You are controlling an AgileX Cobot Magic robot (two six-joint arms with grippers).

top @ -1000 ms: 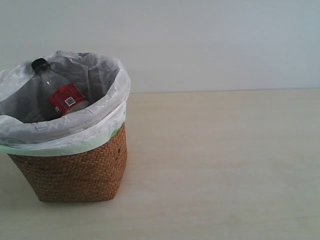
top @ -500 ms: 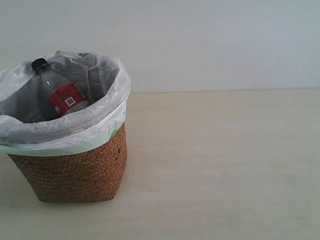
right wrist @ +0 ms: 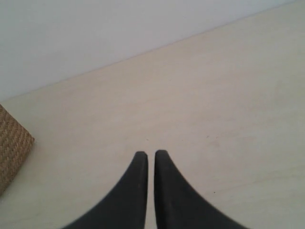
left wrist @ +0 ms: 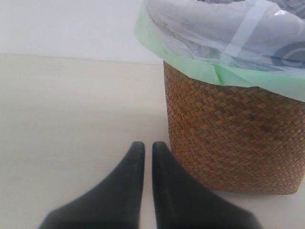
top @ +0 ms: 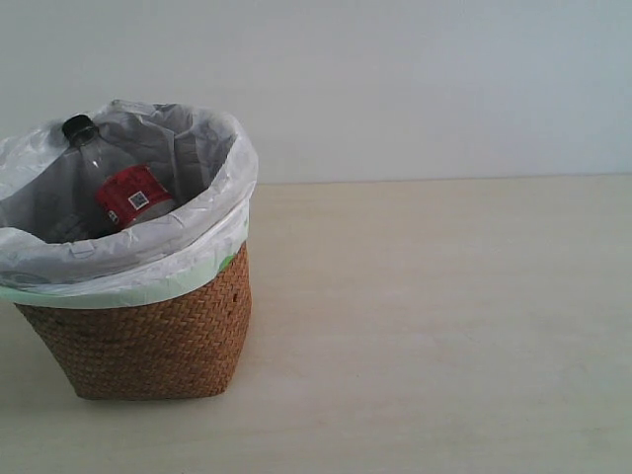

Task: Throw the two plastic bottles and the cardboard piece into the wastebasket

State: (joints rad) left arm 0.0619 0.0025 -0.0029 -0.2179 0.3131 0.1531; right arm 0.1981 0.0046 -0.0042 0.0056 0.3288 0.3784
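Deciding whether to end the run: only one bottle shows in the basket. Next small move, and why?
Probably lift the left tool so its camera looks over the wastebasket rim. Only the red-label bottle shows inside; the green-cap bottle and cardboard piece appear in no view, so they may lie deeper, hidden.

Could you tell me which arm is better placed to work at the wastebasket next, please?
Left, probably. Its jaws, shut and empty, sit close beside the wastebasket; the right jaws, also shut, have only its corner in view, farther off. Only the red-labelled bottle shows inside.
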